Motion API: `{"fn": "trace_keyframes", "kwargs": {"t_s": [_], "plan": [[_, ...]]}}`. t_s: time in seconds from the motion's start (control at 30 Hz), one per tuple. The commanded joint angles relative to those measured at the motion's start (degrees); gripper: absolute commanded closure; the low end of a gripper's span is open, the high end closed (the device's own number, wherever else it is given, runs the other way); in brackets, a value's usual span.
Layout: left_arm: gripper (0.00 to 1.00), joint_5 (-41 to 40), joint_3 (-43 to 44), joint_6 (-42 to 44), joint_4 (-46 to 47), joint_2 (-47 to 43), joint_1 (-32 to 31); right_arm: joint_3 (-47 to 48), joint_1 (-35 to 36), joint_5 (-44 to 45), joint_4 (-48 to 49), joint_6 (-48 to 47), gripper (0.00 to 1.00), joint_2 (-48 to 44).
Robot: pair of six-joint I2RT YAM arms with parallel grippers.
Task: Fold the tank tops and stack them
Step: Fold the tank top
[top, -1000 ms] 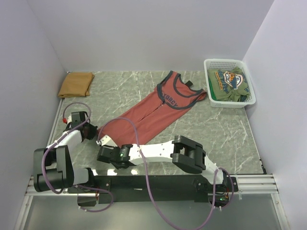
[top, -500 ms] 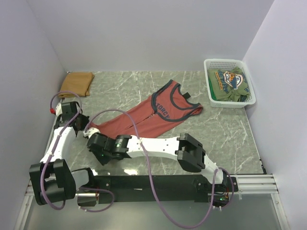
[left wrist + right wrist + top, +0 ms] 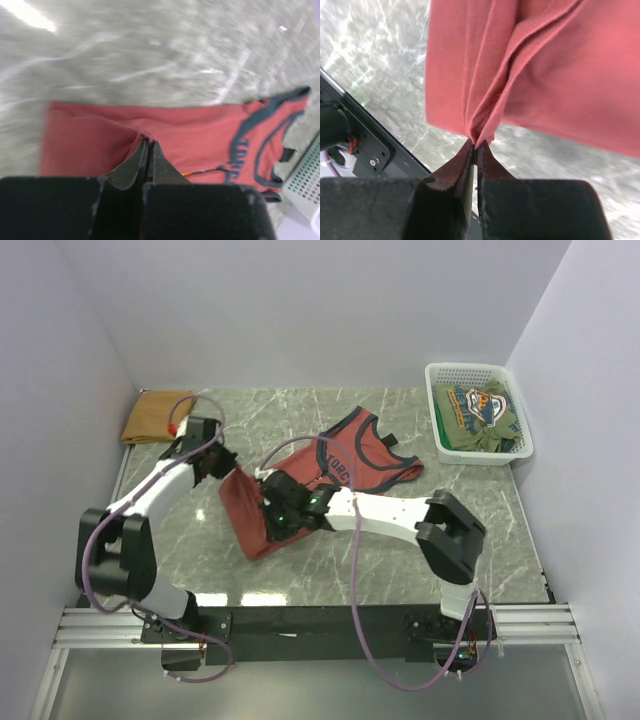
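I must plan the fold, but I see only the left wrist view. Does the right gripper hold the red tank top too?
Observer: Yes, the right gripper is shut on a bunched edge of the rust-red tank top.
Operator: Where is the other tank top?
Observer: The tan tank top lies folded in the far left corner, not gripped.
Operator: What is in the basket?
Observer: The white basket holds green printed cloth.
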Motion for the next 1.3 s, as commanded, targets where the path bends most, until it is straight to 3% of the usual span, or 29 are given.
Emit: {"fn": "trace_keyframes", "kwargs": {"t_s": [0.0, 0.3, 0.83, 0.87, 0.93, 0.97, 1.07, 1.17, 1.27], "plan": [[1.00, -1.72, 7.55, -2.71, 3.09, 4.57, -3.98, -3.81, -3.29, -1.99, 4.92, 0.54, 1.00, -5.85], [0.99, -1.64, 21.61, -4.73, 2.74, 20.13, -11.01, -12.26, -11.56, -2.34, 7.20, -1.04, 1.00, -10.86], [0.99, -0.94, 38.31, -5.00, 1.34, 32.79, -15.85, -20.97, -23.25, -5.24, 10.72, -2.89, 0.99, -14.47], [0.98, 0.28, 38.67, -4.74, 1.60, 33.41, -15.85, -21.23, -23.60, -5.07, 10.55, -3.06, 0.95, -14.38], [0.85, 1.09, 39.63, -4.12, 2.13, 35.17, -15.85, -21.67, -24.66, -2.97, 10.02, -2.80, 0.77, -14.73], [0.68, 1.61, 39.81, -3.77, 2.13, 35.52, -15.85, -21.85, -24.92, -2.00, 9.06, -2.63, 0.71, -15.08], [0.40, 0.57, 38.94, -1.84, 2.48, 34.74, -15.85, -23.16, -25.71, 1.69, 7.83, -2.27, 0.40, -18.51], [0.31, -0.49, 34.55, -0.96, 4.59, 30.79, -15.33, -21.95, -26.24, 7.82, 4.15, -1.75, 0.36, -21.58], [0.33, -0.58, 30.33, -0.60, 5.20, 26.92, -14.27, -21.32, -25.98, 9.61, 2.64, -1.13, 0.37, -24.40]]}}
